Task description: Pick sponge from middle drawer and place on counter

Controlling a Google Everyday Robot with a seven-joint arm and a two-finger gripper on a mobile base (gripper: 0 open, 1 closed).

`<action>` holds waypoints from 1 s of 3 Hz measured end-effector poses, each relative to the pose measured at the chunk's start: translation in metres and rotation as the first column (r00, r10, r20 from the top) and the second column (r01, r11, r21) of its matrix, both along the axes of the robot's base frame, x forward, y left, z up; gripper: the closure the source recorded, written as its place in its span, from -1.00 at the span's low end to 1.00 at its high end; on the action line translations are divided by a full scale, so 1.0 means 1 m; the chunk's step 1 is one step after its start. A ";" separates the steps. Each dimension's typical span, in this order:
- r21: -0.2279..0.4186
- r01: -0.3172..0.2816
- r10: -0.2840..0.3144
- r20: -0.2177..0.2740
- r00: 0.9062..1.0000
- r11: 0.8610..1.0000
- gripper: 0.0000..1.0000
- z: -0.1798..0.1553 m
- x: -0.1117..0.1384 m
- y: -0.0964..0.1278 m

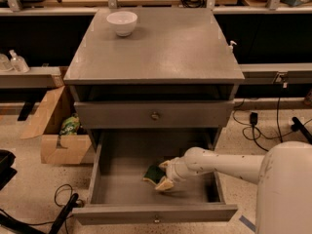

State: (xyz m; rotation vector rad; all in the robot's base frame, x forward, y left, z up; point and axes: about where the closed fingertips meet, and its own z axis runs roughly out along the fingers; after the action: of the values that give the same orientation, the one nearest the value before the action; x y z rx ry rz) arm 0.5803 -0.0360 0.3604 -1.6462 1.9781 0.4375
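The middle drawer (122, 155) is pulled out at the bottom of the grey cabinet. The sponge (152, 173), dark green with a yellow edge, lies on the drawer floor near its middle. My gripper (164, 175) reaches in from the right on a white arm, with one finger behind the sponge's right end and one in front of it. The fingers are drawn in against the sponge, which still rests on the floor. The counter (161, 48) is the broad grey top of the cabinet.
A white bowl (122, 22) stands at the counter's back left. A shut drawer front with a knob (155, 115) sits just above the open drawer. A cardboard box (56, 130) stands on the floor to the left. Cables lie on the floor on both sides.
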 end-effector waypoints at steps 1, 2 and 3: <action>0.002 -0.001 0.001 -0.008 1.000 1.000 0.18 -0.009 -0.004 0.010; 0.002 -0.006 0.006 -0.017 1.000 1.000 0.64 -0.014 -0.006 0.021; 0.045 0.027 -0.026 -0.034 0.999 0.999 1.00 0.000 -0.003 0.036</action>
State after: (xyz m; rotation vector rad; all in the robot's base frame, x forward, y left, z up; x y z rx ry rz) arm 0.5770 -0.0001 0.3601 -1.5926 1.9966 0.4993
